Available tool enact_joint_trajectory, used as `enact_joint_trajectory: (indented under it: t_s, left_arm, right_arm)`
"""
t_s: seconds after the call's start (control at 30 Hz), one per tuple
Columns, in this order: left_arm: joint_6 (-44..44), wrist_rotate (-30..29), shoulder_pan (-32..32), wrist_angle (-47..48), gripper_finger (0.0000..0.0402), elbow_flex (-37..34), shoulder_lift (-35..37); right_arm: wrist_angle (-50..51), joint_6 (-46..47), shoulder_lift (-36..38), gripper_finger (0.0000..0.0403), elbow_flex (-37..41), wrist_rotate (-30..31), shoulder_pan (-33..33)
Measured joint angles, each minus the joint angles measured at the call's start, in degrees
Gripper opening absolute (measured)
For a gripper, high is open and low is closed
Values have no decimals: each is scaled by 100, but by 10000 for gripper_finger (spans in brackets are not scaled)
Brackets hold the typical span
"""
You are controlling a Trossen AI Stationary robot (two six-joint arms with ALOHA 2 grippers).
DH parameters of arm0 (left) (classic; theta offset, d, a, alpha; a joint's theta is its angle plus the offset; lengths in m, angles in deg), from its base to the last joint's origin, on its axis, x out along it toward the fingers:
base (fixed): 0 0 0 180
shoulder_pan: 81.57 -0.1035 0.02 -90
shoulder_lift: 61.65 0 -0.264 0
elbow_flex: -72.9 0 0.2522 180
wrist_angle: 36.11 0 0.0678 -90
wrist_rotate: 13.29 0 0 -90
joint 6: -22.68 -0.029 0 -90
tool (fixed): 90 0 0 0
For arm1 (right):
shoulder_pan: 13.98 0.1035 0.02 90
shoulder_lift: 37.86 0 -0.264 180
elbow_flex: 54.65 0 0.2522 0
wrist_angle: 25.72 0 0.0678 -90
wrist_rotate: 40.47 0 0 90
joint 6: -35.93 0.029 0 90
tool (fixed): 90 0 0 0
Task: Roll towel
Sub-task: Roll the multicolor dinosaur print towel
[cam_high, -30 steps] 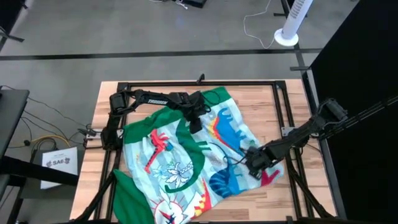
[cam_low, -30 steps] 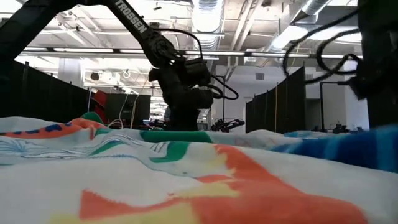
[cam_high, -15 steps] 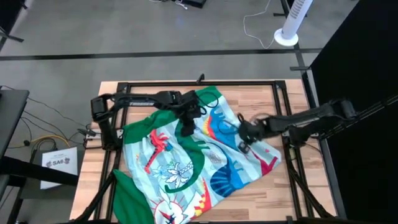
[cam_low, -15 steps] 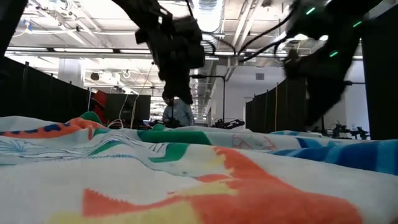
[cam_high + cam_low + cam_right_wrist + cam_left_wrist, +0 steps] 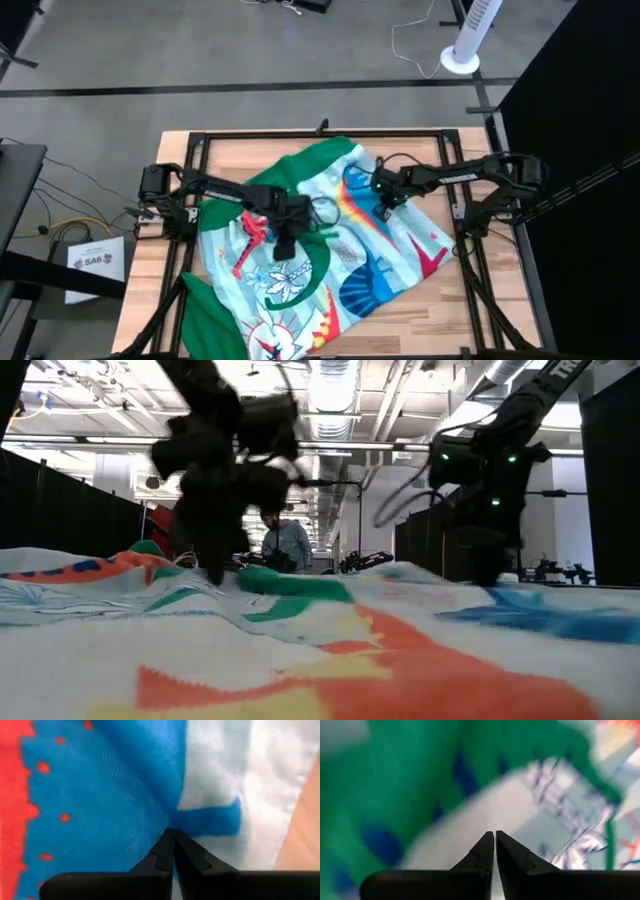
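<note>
The towel [image 5: 320,250] lies spread and rumpled over most of the wooden surface [image 5: 420,155], printed side up, with its green border bunched toward the far edge and one green corner hanging over the near left edge. Its light-blue field carries red, orange, white and blue motifs, and a curved green band crosses the middle. The left arm extends from its base at the left edge of the surface across the cloth; the left gripper [image 5: 283,243] sits over the middle of the towel, just beside the curved green band. In the left wrist view the left gripper [image 5: 494,840] has its fingers pressed together at the tips with no cloth visibly between them, and blurred green and pale print fills the background. The right arm reaches from its base at the right edge toward the far central part of the surface; the right gripper [image 5: 381,207] is over the towel near a blue and orange motif. In the right wrist view the right gripper [image 5: 173,839] has its fingers closed tip to tip, and the tips meet a small raised pucker of blue and white fabric; whether cloth is actually pinched cannot be told. At table level the towel [image 5: 320,650] fills the foreground, and a person [image 5: 287,546] is visible in the room beyond the surface.
</note>
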Motion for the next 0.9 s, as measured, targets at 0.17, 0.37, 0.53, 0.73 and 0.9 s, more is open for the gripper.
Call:
enact_joint_trajectory:
  t_s: [0.17, 0.37, 0.53, 0.73, 0.9]
  left_arm:
    - [371, 113, -49, -890, 4, -824, 50]
    - [259, 286, -133, -1036, 4, -1158, 61]
    - [123, 568, -126, -691, 4, -1177, 59]
    - [232, 682, -165, -627, 4, -1173, 63]
    - [231, 763, -181, -527, 4, -1172, 59]
  right_arm:
    - [914, 632, 1056, 0, -123, 368, -50]
    - [745, 1218, 1273, 0, 177, 86, 347]
    - [-542, 1671, 375, 0, 487, -200, 975]
    - [-2160, 958, -399, 0, 37, -1550, 1893]
    - [-716, 2289, -611, 0, -133, -67, 1791]
